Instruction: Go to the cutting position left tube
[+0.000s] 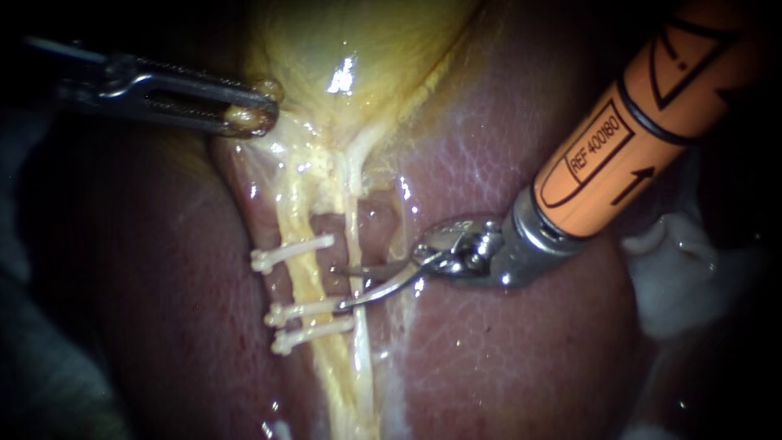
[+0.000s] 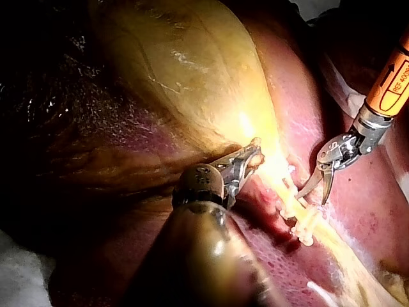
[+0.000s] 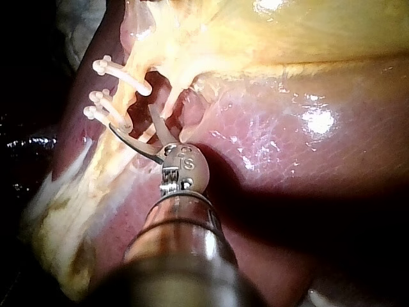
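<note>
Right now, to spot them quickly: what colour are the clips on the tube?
Whitish clips, clearest in the endoscope view.

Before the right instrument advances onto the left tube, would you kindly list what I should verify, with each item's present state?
1. Right instrument jaws open: ok, a gap shows between the blades.
2. Clips on the left tube: ok, the upper clip and the two lower clips sit across it.
3. Blades level with the gap between the clips: ok.
4. Left tube between the blades: not ok, the tips stop short of it.
5. Right tube clear of the blades: not ok, they cross it.
6. Left instrument holding the gallbladder: ok, jaws shut on it.
</note>
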